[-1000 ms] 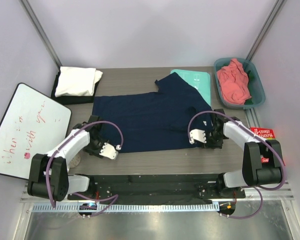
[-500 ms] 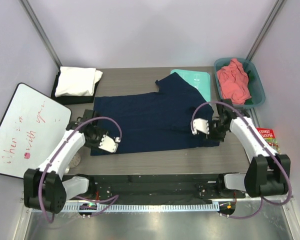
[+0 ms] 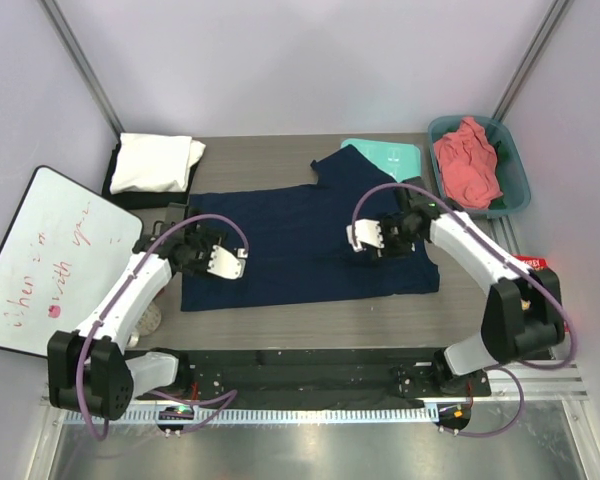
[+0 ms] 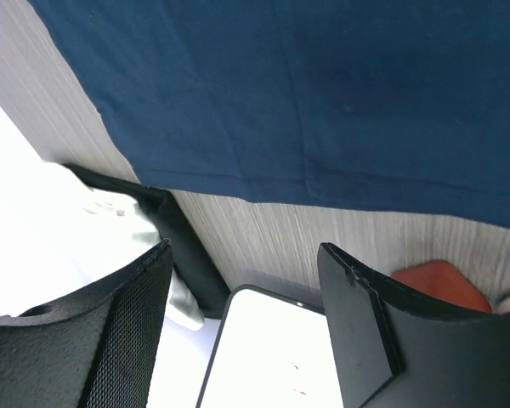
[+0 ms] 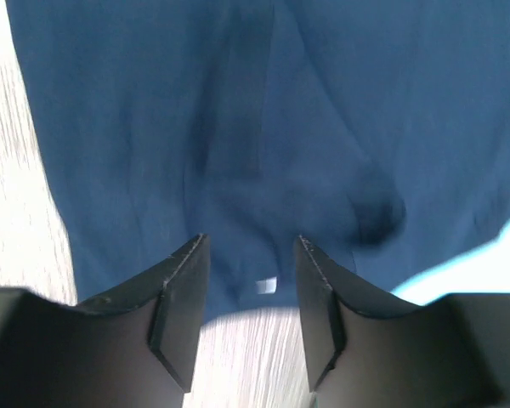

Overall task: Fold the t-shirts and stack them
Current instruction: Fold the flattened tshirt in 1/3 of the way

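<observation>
Top view: shows a dark navy cotton t-shirt [image 3: 300, 250] spread flat in the middle of a grey wooden table [image 3: 280, 160], with the left gripper [image 3: 195, 258] at its left edge and the right gripper [image 3: 385, 240] above its right half.

Left wrist: shows jaws parted wide, gripping nothing, with the shirt's edge just beyond.

Right wrist: looks blurred; shows jaws moderately apart, empty, above navy cloth.

Bare worktop [image 3: 310, 318] ran open along the near edge. The white t-shirt stack [image 3: 158, 162] blocked the far left corner, the mint-green board [image 3: 392, 158] and teal tub [image 3: 516, 196] the far right; a whiteboard [image 3: 55, 255] hemmed the left.
</observation>
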You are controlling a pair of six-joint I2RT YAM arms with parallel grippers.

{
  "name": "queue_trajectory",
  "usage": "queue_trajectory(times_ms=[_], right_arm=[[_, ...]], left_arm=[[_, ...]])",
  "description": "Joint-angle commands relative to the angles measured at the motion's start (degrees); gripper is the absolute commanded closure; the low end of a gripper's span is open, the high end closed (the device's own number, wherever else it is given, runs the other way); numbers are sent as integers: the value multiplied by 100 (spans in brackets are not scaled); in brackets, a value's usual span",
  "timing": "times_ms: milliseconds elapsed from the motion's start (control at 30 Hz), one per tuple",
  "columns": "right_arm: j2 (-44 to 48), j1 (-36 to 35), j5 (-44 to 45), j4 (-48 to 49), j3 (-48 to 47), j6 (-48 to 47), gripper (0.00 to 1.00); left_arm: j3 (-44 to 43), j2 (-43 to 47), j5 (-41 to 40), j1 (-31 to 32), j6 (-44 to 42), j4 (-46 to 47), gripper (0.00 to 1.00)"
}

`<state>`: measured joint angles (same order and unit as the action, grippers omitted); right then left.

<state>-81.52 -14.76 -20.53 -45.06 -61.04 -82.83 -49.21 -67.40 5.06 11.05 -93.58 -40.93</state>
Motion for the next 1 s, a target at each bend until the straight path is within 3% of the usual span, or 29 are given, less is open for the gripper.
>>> queue_trajectory(times_ms=[0, 367, 967], right_arm=[[-706, -246, -257, 111, -733, -102, 51], [-2034, -246, -355, 129, -1534, -216, 53], [-1754, -422, -302, -891, -1578, -498, 56]], left_arm=[[-168, -168, -312, 178, 454, 524, 31], [-97, 51, -673, 301, 560, 323, 32], [-115, -195, -699, 301, 560, 480, 33]])
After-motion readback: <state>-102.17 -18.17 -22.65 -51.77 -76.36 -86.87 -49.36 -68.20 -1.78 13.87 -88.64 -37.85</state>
